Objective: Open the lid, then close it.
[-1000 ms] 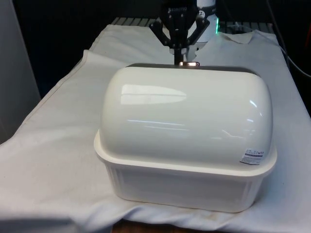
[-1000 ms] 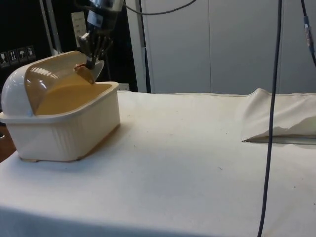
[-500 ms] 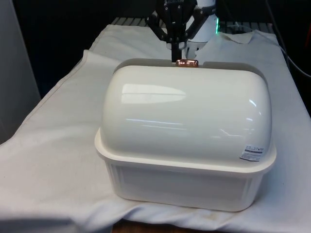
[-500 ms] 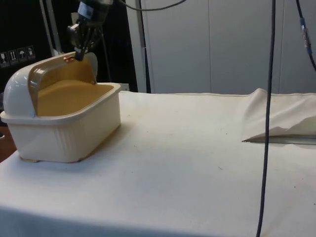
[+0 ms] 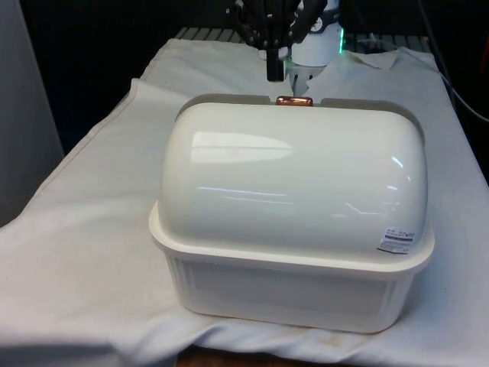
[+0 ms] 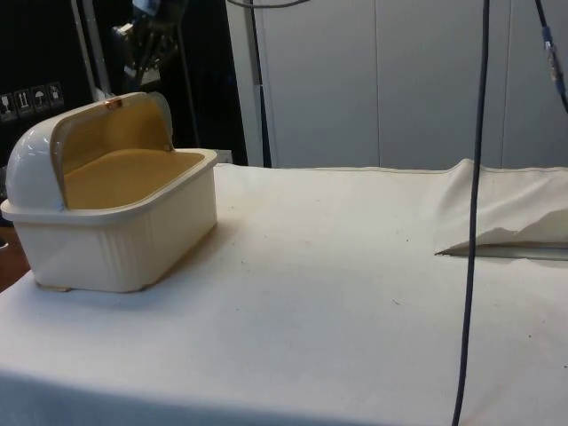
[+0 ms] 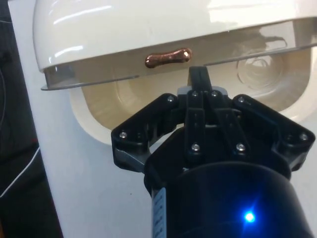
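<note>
Bread box: the cream plastic bread box (image 5: pixel 294 229) sits on the white tablecloth (image 5: pixel 84 229) at the table's near end.
Lid: its translucent roll-top lid (image 6: pixel 115 120) is rolled back, open.
Handle: the small copper handle (image 5: pixel 293 100) sits at the top.
Pincer: the black two-finger gripper (image 5: pixel 273 73) hangs just above and behind the handle, fingers together, holding nothing.

Table (image 6: pixel 355 293) under white cloth; cream bread box (image 6: pixel 115 226) standing on it.
</note>
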Tool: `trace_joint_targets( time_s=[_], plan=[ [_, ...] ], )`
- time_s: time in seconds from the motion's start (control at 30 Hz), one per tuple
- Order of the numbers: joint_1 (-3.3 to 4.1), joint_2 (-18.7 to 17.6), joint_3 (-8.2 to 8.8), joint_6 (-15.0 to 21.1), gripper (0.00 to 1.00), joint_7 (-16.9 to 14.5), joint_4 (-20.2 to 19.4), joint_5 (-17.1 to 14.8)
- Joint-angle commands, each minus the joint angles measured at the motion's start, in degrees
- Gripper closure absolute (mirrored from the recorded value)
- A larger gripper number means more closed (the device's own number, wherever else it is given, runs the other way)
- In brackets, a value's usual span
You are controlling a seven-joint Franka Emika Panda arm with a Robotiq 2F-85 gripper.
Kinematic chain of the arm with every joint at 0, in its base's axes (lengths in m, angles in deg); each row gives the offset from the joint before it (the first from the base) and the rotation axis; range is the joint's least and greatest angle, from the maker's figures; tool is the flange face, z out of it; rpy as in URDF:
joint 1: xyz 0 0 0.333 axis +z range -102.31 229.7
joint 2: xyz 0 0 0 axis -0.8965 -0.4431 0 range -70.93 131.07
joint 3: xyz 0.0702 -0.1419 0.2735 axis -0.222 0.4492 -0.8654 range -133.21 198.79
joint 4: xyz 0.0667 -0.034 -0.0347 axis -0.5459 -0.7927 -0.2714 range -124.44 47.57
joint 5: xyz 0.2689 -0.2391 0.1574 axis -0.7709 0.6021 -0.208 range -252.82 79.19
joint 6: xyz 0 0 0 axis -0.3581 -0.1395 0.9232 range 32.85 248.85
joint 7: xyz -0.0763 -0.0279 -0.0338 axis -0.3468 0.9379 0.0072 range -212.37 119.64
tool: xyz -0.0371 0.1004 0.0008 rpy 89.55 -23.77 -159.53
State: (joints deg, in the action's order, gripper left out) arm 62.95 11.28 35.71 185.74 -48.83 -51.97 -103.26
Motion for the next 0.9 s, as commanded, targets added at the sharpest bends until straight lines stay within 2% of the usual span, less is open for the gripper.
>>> trace_joint_targets(
  time_s=[0.0, 0.23, 0.27, 0.3, 0.57, 0.6, 0.67, 0.8, 0.87],
  plan=[
    [-0.29, 0.17, -0.40, -0.29, 1.00, -0.52, 0.17, -0.80],
    [-0.57, -0.97, -0.52, -0.23, 1.00, -0.63, 2.35, -1.49],
    [-0.17, -0.17, 0.06, 0.00, 1.00, 0.00, 1.32, -0.40],
    [-0.57, -1.32, -0.52, -0.17, 1.00, -0.63, 2.81, -1.60],
    [-0.52, -5.79, -0.40, -0.57, 1.00, -0.29, 8.77, -2.18],
    [-0.23, -5.56, 0.06, -0.11, 1.00, 0.00, 8.25, -1.49],
    [-0.52, -6.70, -0.40, -0.57, 1.00, -0.23, 9.97, -2.35],
    [-0.46, -8.08, -0.34, -0.69, 1.00, -0.23, 11.92, -2.69],
    [-0.17, -8.19, 0.06, -0.29, 1.00, 0.00, 11.86, -2.23]
  ],
)
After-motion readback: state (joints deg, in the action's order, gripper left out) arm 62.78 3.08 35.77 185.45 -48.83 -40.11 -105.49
